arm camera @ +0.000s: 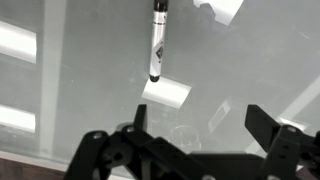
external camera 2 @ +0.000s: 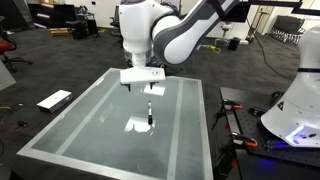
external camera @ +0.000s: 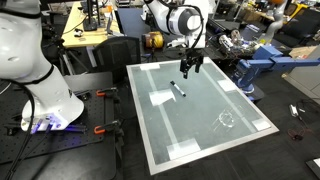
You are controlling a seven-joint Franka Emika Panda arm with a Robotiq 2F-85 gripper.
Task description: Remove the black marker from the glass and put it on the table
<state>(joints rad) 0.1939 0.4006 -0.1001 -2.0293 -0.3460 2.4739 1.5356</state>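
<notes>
The black marker lies flat on the pale table, on its far half; it also shows in an exterior view and at the top of the wrist view. A faint scribble lies on the table nearer the front right, well apart from the marker. My gripper hangs above the table just beyond the marker, open and holding nothing; it also shows in an exterior view, and in the wrist view the fingers are spread wide.
White light reflections show on the table top. A second white robot base stands beside the table. Desks, chairs and lab gear crowd the floor behind the table.
</notes>
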